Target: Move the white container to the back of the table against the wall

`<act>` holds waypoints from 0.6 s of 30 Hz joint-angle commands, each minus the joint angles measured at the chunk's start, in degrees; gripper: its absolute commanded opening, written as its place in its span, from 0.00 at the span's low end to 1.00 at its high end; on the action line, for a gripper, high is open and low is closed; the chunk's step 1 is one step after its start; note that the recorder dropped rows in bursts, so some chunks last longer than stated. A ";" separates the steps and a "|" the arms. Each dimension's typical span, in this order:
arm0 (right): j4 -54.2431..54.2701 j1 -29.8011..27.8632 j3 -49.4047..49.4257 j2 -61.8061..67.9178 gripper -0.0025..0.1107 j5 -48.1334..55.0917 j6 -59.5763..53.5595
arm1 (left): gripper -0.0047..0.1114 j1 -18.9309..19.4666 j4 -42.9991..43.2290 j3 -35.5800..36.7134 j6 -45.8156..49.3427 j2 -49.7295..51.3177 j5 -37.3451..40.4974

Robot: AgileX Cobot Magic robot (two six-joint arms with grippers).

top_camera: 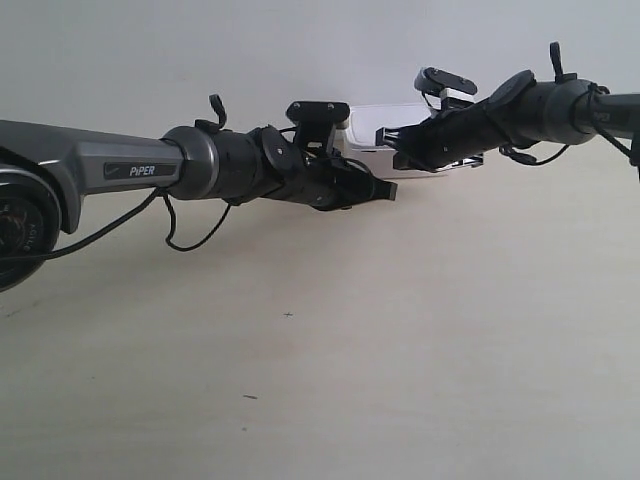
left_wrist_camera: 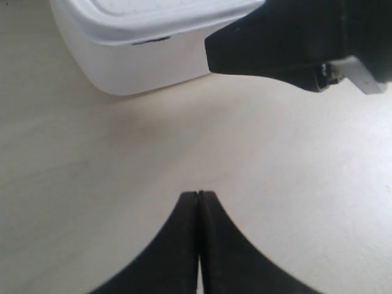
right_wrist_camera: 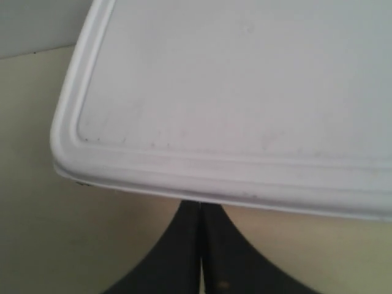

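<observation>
The white container (top_camera: 372, 118) stands at the far edge of the table (top_camera: 400, 350), close to the wall (top_camera: 200, 50). My right gripper (top_camera: 382, 134), on the arm at the exterior view's right, is shut, and its tips meet the container's near side. In the right wrist view the rimmed lid (right_wrist_camera: 245, 92) fills the frame and the shut right gripper (right_wrist_camera: 201, 205) has its tips tucked under the lid's overhang. My left gripper (top_camera: 390, 190) is shut and empty, a short way in front of the container. The left wrist view shows the left gripper (left_wrist_camera: 199, 195) apart from the container (left_wrist_camera: 141, 55).
The right arm's black finger (left_wrist_camera: 275, 43) reaches across in front of the container in the left wrist view. Both arms stretch over the back half of the table, with a loose cable (top_camera: 180, 235) hanging under the left one. A strip of wall (right_wrist_camera: 30, 24) shows beyond the lid's corner.
</observation>
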 commanded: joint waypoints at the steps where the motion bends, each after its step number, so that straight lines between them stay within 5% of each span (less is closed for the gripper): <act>1: -0.95 0.00 -0.83 -0.08 0.02 -1.71 0.07 | 0.04 0.11 0.01 -0.31 0.24 0.19 -0.33; 18: -3.03 0.09 -0.83 -0.18 0.02 -1.80 0.07 | 0.04 0.11 0.01 -0.31 0.72 0.19 0.67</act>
